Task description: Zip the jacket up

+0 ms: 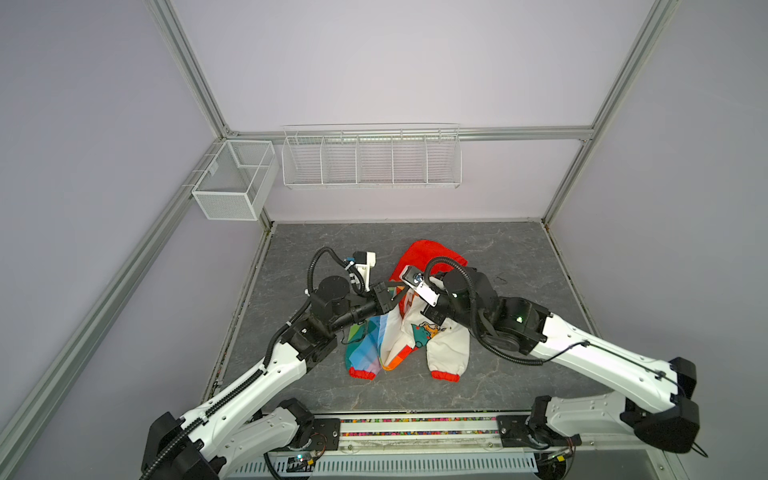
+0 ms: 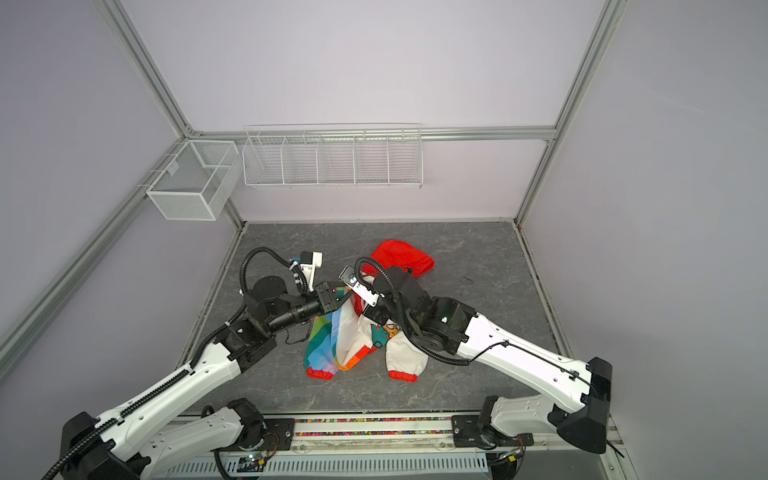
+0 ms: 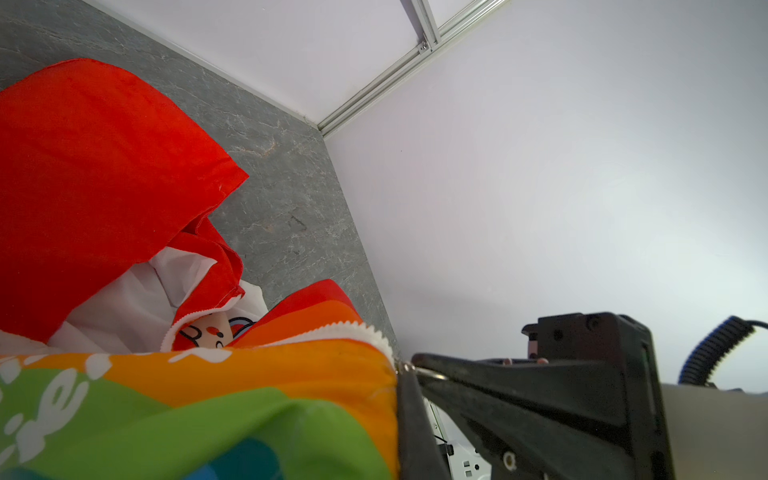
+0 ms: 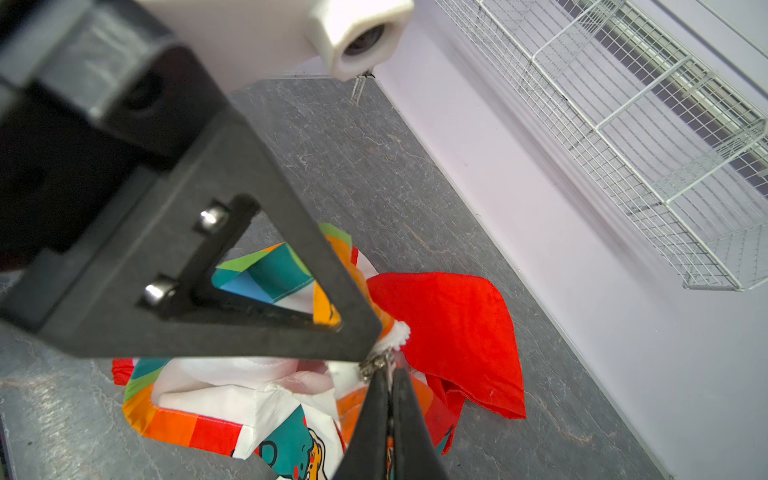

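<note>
Crossing the jacket (image 3: 270, 374), illegible white lettering (image 3: 199, 355)

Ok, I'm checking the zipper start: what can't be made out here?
zipper slider: right wrist view, tiny, crowded by left tool and right tool; engagement unclear.
jacket front: both top views, under left arm and right arm.
rainbow half: left wrist view, cut by frame edge.

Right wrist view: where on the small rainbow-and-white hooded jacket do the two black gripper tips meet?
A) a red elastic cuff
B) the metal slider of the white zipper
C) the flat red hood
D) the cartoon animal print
B: the left gripper and right gripper both meet at the small metal slider beside the white zipper teeth of the rainbow-and-white hooded jacket.
</note>
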Motion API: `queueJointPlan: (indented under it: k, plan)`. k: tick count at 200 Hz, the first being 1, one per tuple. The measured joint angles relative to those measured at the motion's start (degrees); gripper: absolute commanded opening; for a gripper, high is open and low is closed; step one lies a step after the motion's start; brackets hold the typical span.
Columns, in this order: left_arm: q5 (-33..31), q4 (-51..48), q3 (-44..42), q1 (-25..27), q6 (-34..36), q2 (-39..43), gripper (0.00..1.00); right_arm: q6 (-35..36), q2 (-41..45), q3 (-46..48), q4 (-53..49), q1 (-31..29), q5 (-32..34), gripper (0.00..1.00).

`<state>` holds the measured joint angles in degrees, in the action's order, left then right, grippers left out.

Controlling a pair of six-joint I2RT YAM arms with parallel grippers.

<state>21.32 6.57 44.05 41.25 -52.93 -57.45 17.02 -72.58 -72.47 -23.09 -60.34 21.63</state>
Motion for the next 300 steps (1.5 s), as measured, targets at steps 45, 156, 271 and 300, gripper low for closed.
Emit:
queueJointPlan:
  k: [45,156,271,300]
  plan:
    - [0.2,0.39,0.0,-0.02,0.0,0.0,0.0,-1.16,-0.17,0.0,0.24,1.73,-0.5,0.07]
    - [-0.11,0.52,0.0,-0.26,0.07,-0.35,0.0,-3.78,-0.39,0.0,0.7,4.44,-4.17,0.07]
    - [-0.33,-0.5,0.02,-0.04,1.49,1.01,0.0,-5.03,3.69,0.68,-1.11,5.42,-10.71,0.07]
    - [-0.35,-1.44,0.02,-0.04,1.7,1.57,0.0,-5.46,4.24,0.74,-2.23,5.55,-12.66,0.07]
